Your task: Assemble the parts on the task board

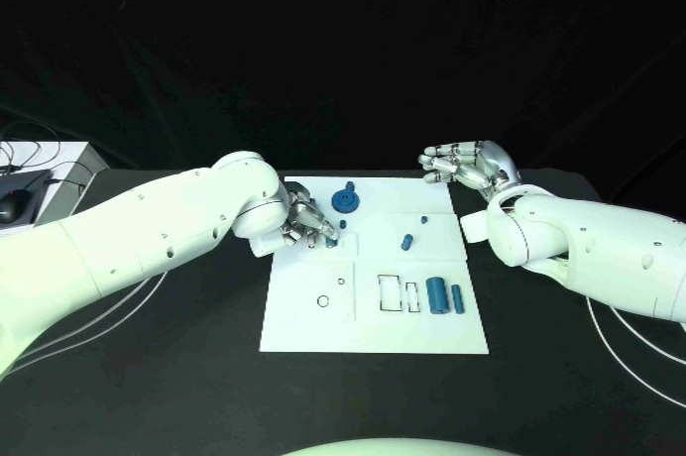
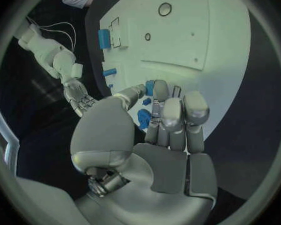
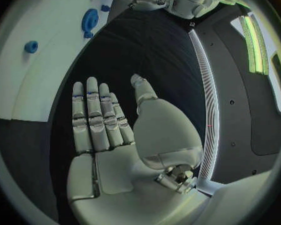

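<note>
Parts (image 1: 406, 242) are scattered on the task board (image 1: 375, 332) at frame centre. A small blue piece (image 2: 150, 87) seems pinched by the left hand (image 1: 307, 221), presumably for insertion. The right hand (image 1: 465, 165) is held empty, fingers extended, beside the board's upper right.

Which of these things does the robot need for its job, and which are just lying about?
For the job:
white board
blue round part
small blue peg
two blue cylinders
left hand
right hand

Lying about:
computer mouse
cables
</note>
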Controlling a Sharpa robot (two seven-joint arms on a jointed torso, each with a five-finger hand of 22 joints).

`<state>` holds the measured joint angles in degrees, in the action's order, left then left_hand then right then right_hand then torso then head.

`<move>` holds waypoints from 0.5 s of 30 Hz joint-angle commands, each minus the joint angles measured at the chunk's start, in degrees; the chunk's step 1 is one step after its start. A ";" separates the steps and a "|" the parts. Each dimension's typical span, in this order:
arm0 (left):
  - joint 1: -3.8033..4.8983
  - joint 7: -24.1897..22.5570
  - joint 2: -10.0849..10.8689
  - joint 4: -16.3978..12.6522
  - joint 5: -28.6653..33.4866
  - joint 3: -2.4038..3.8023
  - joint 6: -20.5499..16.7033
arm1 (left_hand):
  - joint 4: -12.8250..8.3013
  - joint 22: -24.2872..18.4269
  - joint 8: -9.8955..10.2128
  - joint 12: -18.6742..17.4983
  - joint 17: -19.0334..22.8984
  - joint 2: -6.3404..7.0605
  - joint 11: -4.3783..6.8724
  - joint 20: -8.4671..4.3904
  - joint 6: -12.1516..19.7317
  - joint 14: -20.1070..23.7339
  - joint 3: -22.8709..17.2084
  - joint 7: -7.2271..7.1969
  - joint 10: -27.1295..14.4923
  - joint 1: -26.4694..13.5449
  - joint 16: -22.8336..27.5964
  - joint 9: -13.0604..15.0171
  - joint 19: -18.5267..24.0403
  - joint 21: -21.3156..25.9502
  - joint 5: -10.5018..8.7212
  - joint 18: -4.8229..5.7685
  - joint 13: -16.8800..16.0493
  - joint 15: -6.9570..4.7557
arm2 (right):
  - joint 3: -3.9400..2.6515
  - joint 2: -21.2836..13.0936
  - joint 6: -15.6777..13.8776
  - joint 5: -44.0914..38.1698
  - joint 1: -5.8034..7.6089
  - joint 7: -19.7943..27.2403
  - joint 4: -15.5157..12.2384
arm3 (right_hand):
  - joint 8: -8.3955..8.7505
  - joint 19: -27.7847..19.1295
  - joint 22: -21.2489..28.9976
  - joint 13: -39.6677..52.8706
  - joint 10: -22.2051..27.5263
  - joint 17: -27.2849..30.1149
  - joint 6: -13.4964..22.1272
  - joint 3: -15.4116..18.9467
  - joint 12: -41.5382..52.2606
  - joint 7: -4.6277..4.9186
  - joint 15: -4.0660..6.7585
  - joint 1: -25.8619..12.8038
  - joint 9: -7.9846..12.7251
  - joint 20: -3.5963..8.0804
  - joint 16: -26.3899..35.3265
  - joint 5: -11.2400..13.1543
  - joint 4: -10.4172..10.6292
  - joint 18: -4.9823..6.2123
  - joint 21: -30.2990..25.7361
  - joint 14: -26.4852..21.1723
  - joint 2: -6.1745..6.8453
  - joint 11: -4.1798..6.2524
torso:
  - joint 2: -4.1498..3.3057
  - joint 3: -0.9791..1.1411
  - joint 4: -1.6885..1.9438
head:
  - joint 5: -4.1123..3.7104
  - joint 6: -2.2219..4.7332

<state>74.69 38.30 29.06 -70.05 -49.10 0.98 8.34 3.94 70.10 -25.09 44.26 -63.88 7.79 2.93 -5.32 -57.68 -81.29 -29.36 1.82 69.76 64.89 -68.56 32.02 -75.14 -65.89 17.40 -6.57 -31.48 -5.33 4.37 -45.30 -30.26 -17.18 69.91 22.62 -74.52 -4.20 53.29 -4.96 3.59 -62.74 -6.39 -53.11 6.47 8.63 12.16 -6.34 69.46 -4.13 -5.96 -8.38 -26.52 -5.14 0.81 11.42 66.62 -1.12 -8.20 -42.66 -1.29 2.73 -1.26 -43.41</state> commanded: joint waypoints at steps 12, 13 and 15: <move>-0.02 0.05 0.44 -0.24 -2.07 -0.06 -0.43 | -8.17 0.22 0.09 -0.34 -0.16 -0.11 -0.09 -0.38 -0.55 -0.19 -8.81 -0.07 0.55 0.09 0.13 8.63 -0.16 -0.36 0.34 0.96 0.03 -0.15 | -0.02 -0.03 0.83 -0.15 0.00 0.48 -0.03 | 0.30 -0.49 0.08 -0.08 0.32 0.10 0.35 -0.33 -0.28 -0.07 0.00 -0.32 0.04 0.02 0.20 -0.34 0.13 -0.81 0.09 -0.28 0.02 -0.12 | 0.02 0.02 -0.02 | 0.07 -0.13; -0.02 0.07 0.49 -0.25 -2.13 -0.07 -0.36 | -8.24 0.28 0.11 -0.36 -0.17 -0.01 -0.08 -0.40 -0.58 -0.19 -8.89 -0.06 0.58 0.12 0.14 8.67 -0.21 -0.42 0.39 0.97 0.04 -0.16 | -0.02 -0.04 0.83 -0.15 0.00 0.48 -0.03 | 0.30 -0.49 0.08 -0.08 0.32 0.10 0.35 -0.33 -0.28 -0.07 0.00 -0.32 0.04 0.02 0.20 -0.34 0.13 -0.81 0.09 -0.28 0.02 -0.12 | 0.02 0.02 -0.01 | 0.05 -0.11; -0.02 0.11 0.57 -0.26 -2.30 -0.08 -0.21 | -8.32 0.29 0.13 -0.38 -0.21 0.08 -0.07 -0.41 -0.62 -0.21 -8.97 -0.05 0.63 0.17 0.12 8.70 -0.21 -0.42 0.45 0.98 0.07 -0.16 | -0.02 -0.05 0.83 -0.15 0.00 0.48 -0.03 | 0.30 -0.49 0.08 -0.08 0.32 0.10 0.35 -0.33 -0.28 -0.07 0.00 -0.32 0.04 0.02 0.20 -0.34 0.13 -0.81 0.09 -0.28 0.02 -0.12 | 0.02 0.02 0.00 | 0.05 -0.12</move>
<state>74.68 38.38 29.65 -70.17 -50.59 0.89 7.99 3.10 70.34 -24.72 44.26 -64.00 8.10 2.84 -5.53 -57.79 -81.29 -30.55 1.70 69.85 64.58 -68.55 32.05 -75.35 -66.11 17.41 -6.57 -31.47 -5.33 4.37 -45.33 -30.23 -17.18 69.90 22.62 -74.51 -4.20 53.30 -4.96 3.59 -62.74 -6.35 -53.12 6.47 8.63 12.15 -6.34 69.46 -4.13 -5.96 -8.38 -26.52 -5.14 0.81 11.42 66.62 -1.12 -8.20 -42.63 -1.27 2.72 -1.18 -43.54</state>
